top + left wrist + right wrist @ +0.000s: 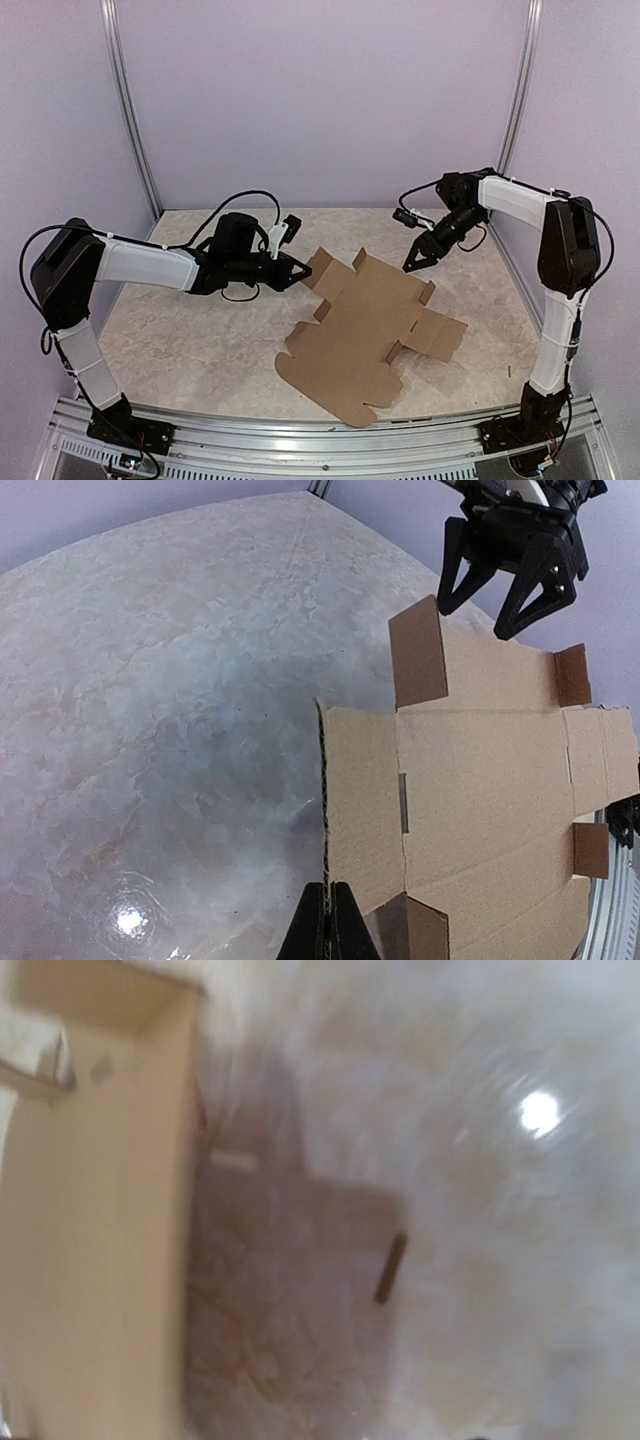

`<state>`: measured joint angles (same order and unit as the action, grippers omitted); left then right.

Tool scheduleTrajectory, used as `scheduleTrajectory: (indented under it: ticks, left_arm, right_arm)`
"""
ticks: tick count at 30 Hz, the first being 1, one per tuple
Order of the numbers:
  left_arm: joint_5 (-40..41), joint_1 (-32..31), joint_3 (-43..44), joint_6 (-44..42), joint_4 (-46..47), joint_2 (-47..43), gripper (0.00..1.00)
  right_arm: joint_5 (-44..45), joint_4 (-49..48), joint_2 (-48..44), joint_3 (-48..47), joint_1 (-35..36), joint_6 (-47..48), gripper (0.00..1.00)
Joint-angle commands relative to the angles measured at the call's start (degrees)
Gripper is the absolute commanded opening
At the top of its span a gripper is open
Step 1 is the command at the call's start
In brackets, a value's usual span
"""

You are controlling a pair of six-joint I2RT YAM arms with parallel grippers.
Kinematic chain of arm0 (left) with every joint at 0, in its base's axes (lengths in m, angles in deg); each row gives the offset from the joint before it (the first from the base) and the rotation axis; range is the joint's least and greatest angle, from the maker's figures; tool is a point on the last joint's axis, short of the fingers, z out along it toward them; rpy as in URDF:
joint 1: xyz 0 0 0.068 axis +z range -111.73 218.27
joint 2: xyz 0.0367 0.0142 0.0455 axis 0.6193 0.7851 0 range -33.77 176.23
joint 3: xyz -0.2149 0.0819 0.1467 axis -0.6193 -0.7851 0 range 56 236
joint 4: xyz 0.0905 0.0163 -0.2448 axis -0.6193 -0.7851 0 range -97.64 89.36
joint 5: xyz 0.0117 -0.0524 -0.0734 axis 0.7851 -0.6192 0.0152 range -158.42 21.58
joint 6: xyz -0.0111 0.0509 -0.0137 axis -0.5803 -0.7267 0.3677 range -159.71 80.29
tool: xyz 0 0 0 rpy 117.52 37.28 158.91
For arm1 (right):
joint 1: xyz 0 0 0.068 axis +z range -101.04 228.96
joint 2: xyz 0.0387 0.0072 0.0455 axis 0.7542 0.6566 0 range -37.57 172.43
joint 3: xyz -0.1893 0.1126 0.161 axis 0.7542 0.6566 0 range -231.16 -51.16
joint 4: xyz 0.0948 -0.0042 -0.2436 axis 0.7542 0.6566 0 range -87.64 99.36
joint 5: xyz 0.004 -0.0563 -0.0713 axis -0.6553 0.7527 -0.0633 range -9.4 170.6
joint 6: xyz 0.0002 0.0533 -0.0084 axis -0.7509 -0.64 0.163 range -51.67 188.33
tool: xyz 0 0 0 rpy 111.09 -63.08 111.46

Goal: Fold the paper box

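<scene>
Marbled tabletop (200, 345): left gripper (303, 272), arm stretched low, pinches paper box (375, 320) edge; right gripper (411, 267) hangs downturned, jaws apart.

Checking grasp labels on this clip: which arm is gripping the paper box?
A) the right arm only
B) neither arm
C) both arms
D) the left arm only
D: the left gripper has its jaws pinched on an edge of the paper box, while the right gripper hangs over the far side with jaws open, gripping nothing.
</scene>
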<state>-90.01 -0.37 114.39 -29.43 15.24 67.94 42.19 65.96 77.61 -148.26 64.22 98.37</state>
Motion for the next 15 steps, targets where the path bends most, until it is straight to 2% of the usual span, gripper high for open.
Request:
scheduleTrajectory:
  ticks: [1,3,6,10,15]
  left_arm:
    - [1.42,-0.30,-1.25,-1.62,0.08,-2.54,0.00]
    - [1.90,-0.30,-1.35,-1.82,-0.20,-2.80,0.00]
    - [2.61,-0.30,-1.63,-1.93,-0.03,-3.41,0.00]
    - [2.86,-0.30,-2.18,-2.02,0.91,-3.86,0.00]
    - [2.97,-0.30,-2.23,-2.10,1.14,-3.81,0.00]
  right_arm:
    - [-8.23,4.18,0.64,-5.70,-2.96,-1.93,0.60]
    - [-12.94,8.51,1.51,-6.54,-2.58,0.17,0.60]
    - [-11.22,13.03,2.14,-5.79,-0.41,3.60,0.60]
    - [-6.87,9.18,0.49,-1.57,0.64,2.35,0.61]
    - [-4.39,8.74,0.97,-1.78,0.73,1.57,0.61]
